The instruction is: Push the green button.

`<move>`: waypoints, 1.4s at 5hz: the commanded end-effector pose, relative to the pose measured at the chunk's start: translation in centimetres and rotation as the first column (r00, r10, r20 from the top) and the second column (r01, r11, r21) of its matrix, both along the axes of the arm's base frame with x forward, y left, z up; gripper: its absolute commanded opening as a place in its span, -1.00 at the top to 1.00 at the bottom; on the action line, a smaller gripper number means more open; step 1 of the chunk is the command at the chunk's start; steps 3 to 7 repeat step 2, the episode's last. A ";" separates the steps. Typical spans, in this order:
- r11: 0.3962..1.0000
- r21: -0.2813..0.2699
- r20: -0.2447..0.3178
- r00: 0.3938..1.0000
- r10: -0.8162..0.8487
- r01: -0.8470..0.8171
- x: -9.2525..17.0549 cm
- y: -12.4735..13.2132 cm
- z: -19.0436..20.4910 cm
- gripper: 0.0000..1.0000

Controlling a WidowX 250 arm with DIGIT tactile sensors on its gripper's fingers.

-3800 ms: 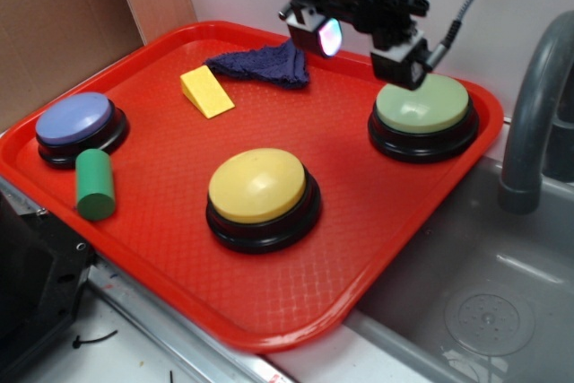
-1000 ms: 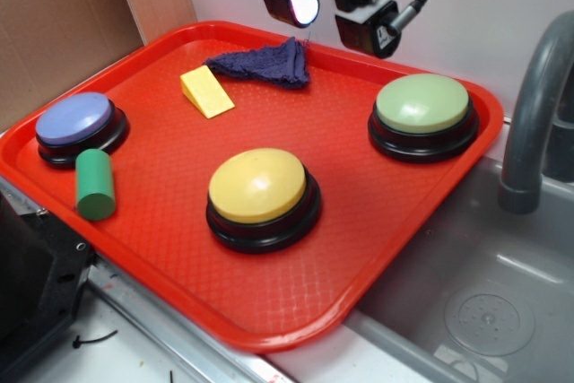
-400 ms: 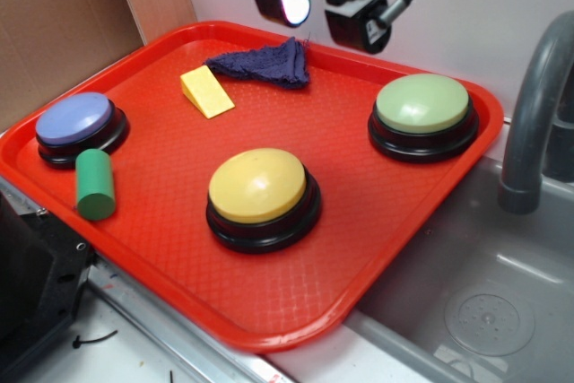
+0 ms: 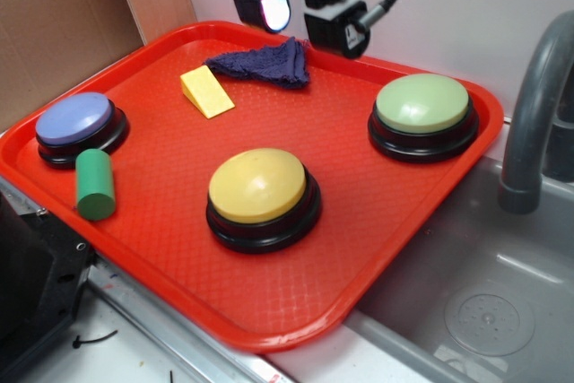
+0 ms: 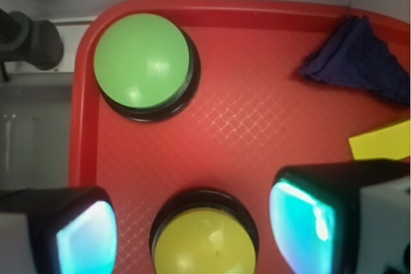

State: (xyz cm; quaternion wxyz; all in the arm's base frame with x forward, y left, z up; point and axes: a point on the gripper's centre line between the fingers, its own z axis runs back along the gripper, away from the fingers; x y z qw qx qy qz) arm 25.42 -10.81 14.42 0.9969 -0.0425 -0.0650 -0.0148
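A red tray (image 4: 421,195) carries the green button (image 4: 422,103), yellow button (image 4: 258,185), blue button (image 4: 74,119) (plus cloth (image 4: 263,64)).

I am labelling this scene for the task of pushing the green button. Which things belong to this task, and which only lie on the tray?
Belong to the task:
green button
gripper

Only lying about:
yellow button
blue-purple button
green cylinder
yellow wedge
dark blue cloth

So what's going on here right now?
The WidowX's gripper hangs in the air over the red tray, near the yellow button, with its fingers spread and nothing held. The green button sits untouched in the tray's far right corner, well clear of the arm. The yellow button is near the middle.
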 end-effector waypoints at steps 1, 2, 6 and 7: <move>0.999 -0.012 0.047 0.998 0.035 -0.034 -1.1 1.1 2.3 -1.00; 0.999 0.000 0.026 0.998 0.049 -0.049 -1.4 1.5 2.3 -1.00; 0.999 0.000 0.026 0.998 0.049 -0.049 -1.4 1.5 2.3 -1.00; 0.999 0.000 0.026 0.998 0.049 -0.049 -1.4 1.5 2.3 -1.00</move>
